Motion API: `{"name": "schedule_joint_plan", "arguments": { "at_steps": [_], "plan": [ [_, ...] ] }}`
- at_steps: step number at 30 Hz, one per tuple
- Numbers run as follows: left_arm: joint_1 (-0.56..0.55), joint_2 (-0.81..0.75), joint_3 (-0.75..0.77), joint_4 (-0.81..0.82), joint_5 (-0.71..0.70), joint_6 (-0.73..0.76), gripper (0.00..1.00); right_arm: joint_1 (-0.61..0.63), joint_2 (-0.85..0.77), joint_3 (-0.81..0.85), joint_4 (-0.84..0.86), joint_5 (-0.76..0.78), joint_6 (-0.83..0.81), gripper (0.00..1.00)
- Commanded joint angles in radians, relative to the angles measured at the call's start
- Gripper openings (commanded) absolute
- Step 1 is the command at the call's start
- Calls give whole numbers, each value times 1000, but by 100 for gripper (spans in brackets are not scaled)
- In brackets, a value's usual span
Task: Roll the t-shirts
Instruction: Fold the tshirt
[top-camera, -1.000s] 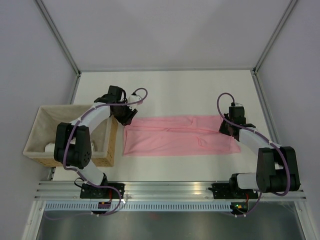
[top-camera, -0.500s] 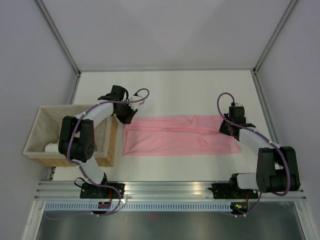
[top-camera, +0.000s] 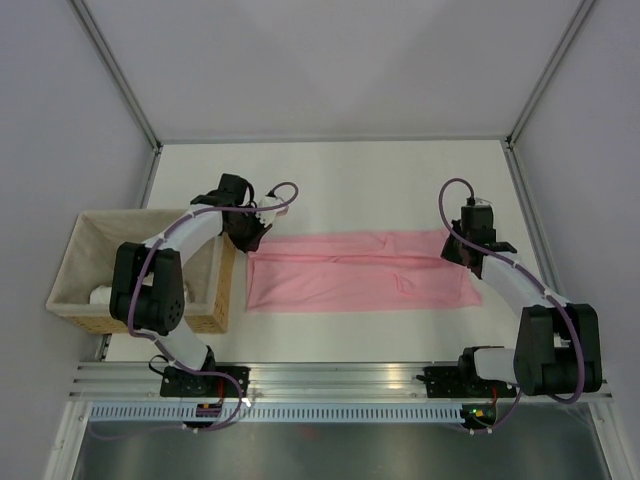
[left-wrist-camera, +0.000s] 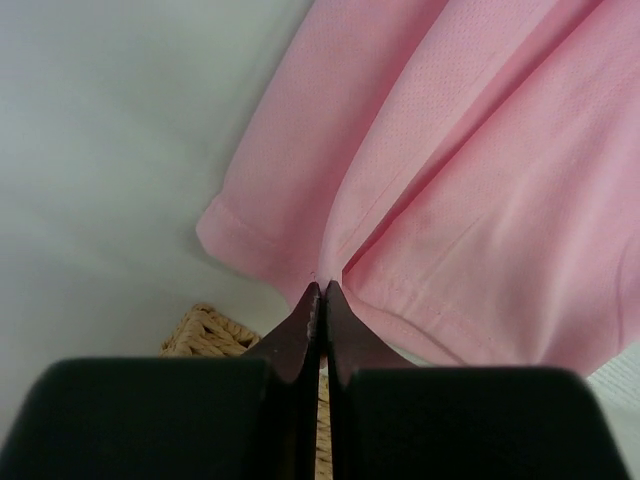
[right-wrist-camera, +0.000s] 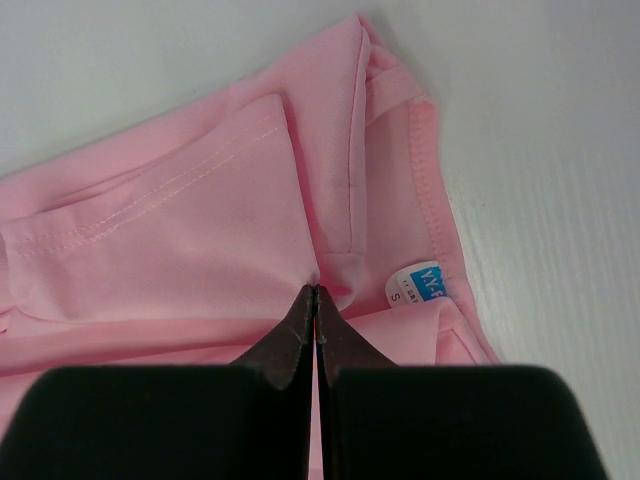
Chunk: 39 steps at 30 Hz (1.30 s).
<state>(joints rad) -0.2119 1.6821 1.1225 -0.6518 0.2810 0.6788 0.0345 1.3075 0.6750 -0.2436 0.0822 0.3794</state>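
Note:
A light-pink t-shirt (top-camera: 360, 272), folded into a long flat strip, lies across the middle of the white table. My left gripper (top-camera: 252, 237) is at its left end beside the basket. In the left wrist view that gripper (left-wrist-camera: 322, 288) is shut, pinching a fold of the t-shirt (left-wrist-camera: 450, 180) at its hem. My right gripper (top-camera: 462, 255) is at the strip's right end. In the right wrist view it (right-wrist-camera: 316, 290) is shut on a pinch of the t-shirt (right-wrist-camera: 200, 230), just left of the white-and-blue neck label (right-wrist-camera: 418, 285).
A wicker basket (top-camera: 150, 212) with a cloth lining stands at the table's left edge, right by my left gripper; its corner (left-wrist-camera: 205, 328) shows under the left fingers. A white object (top-camera: 100, 295) lies inside it. Metal frame posts and walls border the table.
My left gripper has shut on the t-shirt's left hem. The right arm's wrist has shifted slightly up and to the right, still shut on the fabric.

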Motion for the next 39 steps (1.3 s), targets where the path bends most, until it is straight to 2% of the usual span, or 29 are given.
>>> {"name": "schedule_joint_plan", "arguments": {
  "at_steps": [1, 12, 14, 15, 16, 18, 19, 22, 26, 30, 32, 35, 39],
  "plan": [
    [-6, -65, 8, -2, 49, 62, 2, -4, -42, 51, -34, 40, 16, 0],
    [-6, -64, -43, -32, 69, 157, 2, -12, 15, 43, -62, 37, 23, 0],
    [-9, -62, -46, -71, 79, 192, 10, -13, 24, 47, -63, 39, 26, 12],
    [-9, -64, -43, -80, 81, 215, 15, -13, 27, 57, -66, 40, 26, 24],
    [-9, -64, -38, -103, 84, 222, 23, -13, 27, 66, -69, 42, 24, 29],
    [-9, -67, -11, -129, 106, 228, 30, -13, 24, 107, -75, 37, 19, 38],
    [-9, -76, 2, -158, 133, 232, 33, -12, 22, 124, -75, 24, 16, 47],
    [-9, -93, 36, -193, 171, 252, 39, 11, 22, 201, -94, 53, 7, 52],
    [-9, -105, 71, -247, 237, 263, 40, 94, 16, 239, -21, 27, -11, 47],
    [-9, -75, 134, -223, 285, 190, 38, 256, 103, 279, 81, -78, -30, 24],
    [-9, -46, 158, -107, 210, 42, 36, 327, 203, 342, 93, -134, -33, 15],
    [-9, 31, 171, -34, 77, -59, 30, 373, 327, 389, 118, -166, -17, 9],
    [-26, 71, 134, -13, 24, -67, 29, 407, 415, 396, 165, -209, 25, 2]
  ]
}}
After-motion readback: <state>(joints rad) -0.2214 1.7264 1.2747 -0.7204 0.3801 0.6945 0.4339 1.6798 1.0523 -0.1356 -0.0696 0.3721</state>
